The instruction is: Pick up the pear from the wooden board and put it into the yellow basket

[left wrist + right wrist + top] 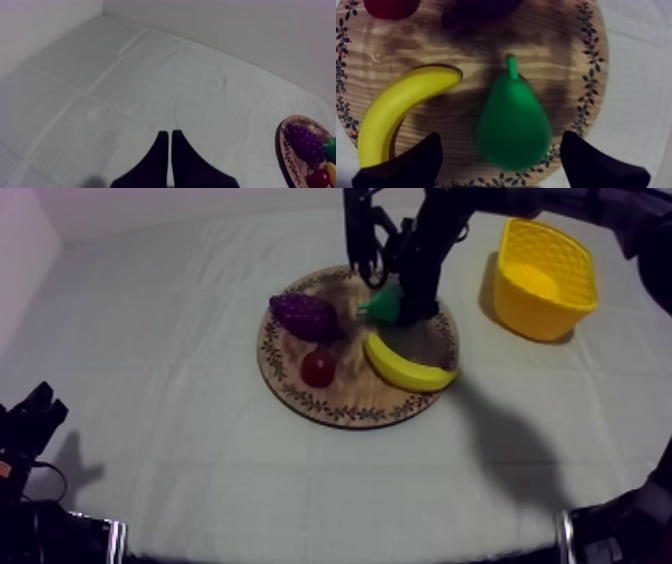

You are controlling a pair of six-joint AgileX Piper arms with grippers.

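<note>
The green pear [381,305] lies on the round wooden board [352,403] at its far right side, stem toward the board's middle. My right gripper [412,308] comes in from the upper right and stands right over it. In the right wrist view the pear [513,125] sits between the spread black fingers [411,165], and the gripper [501,139] is open around it without closing. The yellow basket [543,278] stands to the right of the board. My left gripper [167,150] is shut on nothing and rests low at the table's left [32,420].
The board also carries a bunch of grapes [303,315], a small red fruit [318,368] and a banana [405,368]. The banana [401,112] lies close beside the pear, near one right finger. Bare cloth surrounds the board.
</note>
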